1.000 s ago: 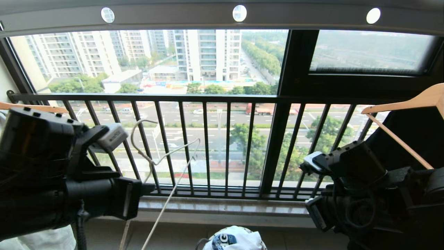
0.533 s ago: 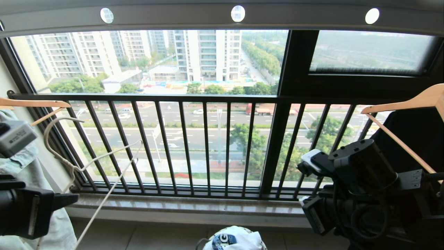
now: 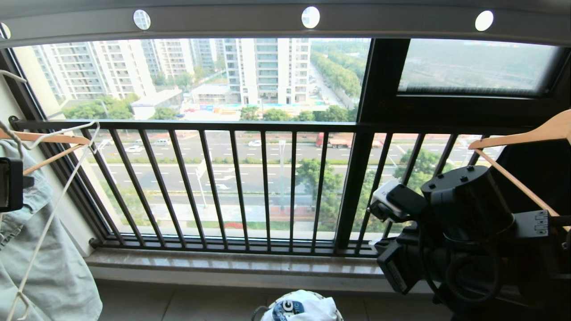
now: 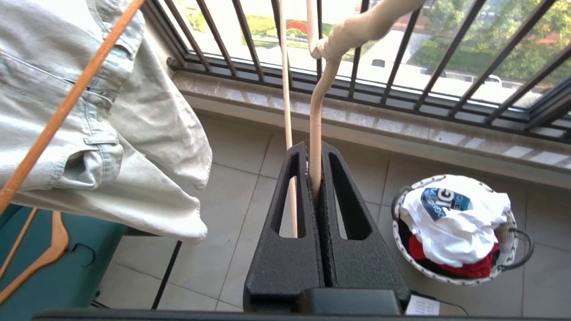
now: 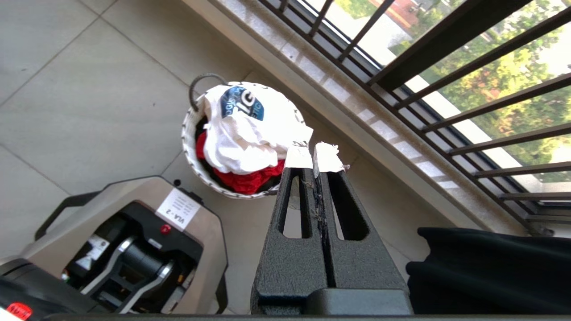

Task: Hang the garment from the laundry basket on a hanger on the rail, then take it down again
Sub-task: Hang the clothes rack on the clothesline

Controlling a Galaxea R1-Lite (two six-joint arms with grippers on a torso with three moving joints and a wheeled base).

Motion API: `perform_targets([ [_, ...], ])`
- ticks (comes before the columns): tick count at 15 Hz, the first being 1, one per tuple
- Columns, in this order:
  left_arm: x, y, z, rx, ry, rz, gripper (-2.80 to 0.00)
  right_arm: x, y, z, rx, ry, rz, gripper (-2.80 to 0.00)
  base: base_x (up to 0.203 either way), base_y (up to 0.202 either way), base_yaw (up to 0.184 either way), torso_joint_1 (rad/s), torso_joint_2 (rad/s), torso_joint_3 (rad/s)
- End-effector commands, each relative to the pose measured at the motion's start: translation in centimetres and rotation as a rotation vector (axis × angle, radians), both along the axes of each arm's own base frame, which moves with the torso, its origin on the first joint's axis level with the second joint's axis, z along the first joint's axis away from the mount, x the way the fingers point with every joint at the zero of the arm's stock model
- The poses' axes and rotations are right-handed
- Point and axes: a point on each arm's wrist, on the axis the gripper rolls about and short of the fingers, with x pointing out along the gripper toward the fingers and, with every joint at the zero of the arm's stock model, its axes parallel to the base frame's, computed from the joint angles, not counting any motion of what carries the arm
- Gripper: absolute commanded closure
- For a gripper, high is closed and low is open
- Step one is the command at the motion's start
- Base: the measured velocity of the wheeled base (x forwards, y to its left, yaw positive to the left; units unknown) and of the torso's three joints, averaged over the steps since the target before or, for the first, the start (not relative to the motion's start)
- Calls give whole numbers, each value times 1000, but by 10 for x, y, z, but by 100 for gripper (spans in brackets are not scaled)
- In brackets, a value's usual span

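Jaws of my left gripper are clamped on the thin cream-white wire hanger; its hook is cut off in the wrist view. My right gripper is closed on nothing. On the floor by the sill, the white T-shirt with dark blue print lies heaped in the small round white-rimmed basket, hiding most of a red garment beneath.
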Motion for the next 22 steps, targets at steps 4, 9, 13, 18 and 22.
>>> perform_targets([
  [4, 29, 8, 4, -4, -5, 59, 0, -9, 15, -3, 67, 24, 111, 0, 0, 0, 0, 0, 0, 0],
  [9, 31, 12, 10, -9, -75, 82, 0, -6, 17, -15, 44, 60, 107, 0, 0, 0, 0, 0, 0, 0],
  [13, 15, 11, 17, -4, -119, 78, 0, -5, 18, -17, 38, 64, 107, 0, 0, 0, 0, 0, 0, 0],
  [18, 9, 13, 26, -12, -166, 96, 0, -5, 18, -16, 40, 63, 107, 0, 0, 0, 0, 0, 0, 0],
  [22, 13, 15, 25, -17, -158, 107, 0, -6, 17, -16, 41, 60, 106, 0, 0, 0, 0, 0, 0, 0],
])
